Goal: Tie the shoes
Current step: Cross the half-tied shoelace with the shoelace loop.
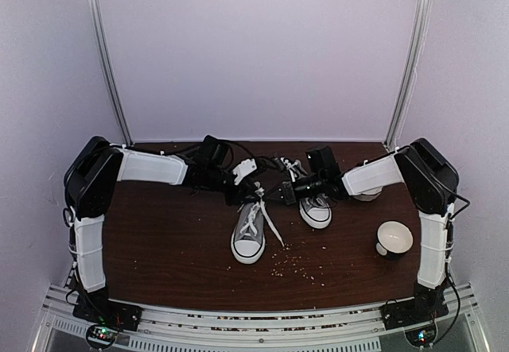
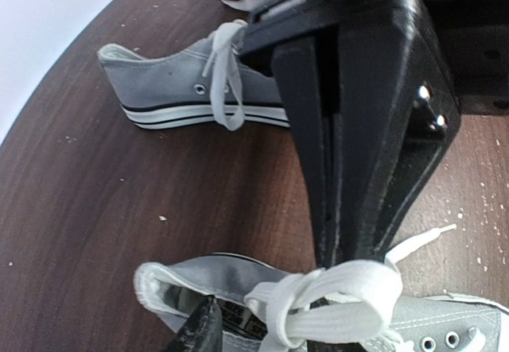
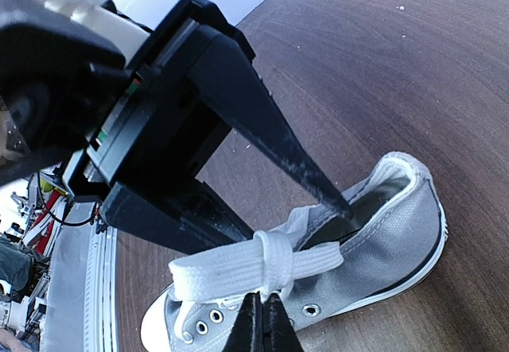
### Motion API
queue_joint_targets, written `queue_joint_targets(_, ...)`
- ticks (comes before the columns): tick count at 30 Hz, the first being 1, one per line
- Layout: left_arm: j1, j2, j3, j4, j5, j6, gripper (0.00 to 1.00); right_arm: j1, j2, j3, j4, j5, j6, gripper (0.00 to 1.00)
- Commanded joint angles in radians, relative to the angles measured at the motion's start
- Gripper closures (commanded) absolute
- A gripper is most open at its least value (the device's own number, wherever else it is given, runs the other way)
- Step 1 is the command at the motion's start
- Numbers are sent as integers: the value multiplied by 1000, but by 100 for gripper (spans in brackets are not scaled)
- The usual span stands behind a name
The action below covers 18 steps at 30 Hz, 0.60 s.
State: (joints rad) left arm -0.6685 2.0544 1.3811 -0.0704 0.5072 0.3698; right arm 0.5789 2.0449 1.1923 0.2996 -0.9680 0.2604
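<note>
On the worktop (image 1: 159, 241), lace (image 3: 211, 276) is clenched by the right pincer (image 3: 262, 319); left pincer (image 3: 290, 221), 9 o'clock, released: knot (image 3: 274, 258) could be tugged loose.

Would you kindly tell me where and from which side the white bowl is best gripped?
Take the white bowl by its rim from straight above, one pincer finger inside and one outside. Its opening faces up, and its round wall probably offers no flat sides to clamp.

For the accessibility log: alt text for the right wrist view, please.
The right hand, shut, pinches a looped white lace over a grey shoe on a brown table. The left hand, open, fills the upper left.
</note>
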Motion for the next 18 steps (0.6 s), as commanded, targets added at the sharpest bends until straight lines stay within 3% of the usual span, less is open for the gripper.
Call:
queue_joint_targets(1,4,37,49,-60,60,51,62,4,-1,31,-15,-17,-21,100)
queue_joint_targets(7,4,69,96,-98,98,66,63,4,3,43,-29,-24,-26,100)
queue_joint_targets(13,4,79,102,-95,139,60,94,4,4,44,-39,-31,-30,100)
queue_joint_targets(15,4,77,99,-91,156,57,99,4,2,46,-43,-33,-31,98)
queue_joint_targets(18,4,68,77,-65,149,45,100,1,-6,42,-51,-38,-29,86)
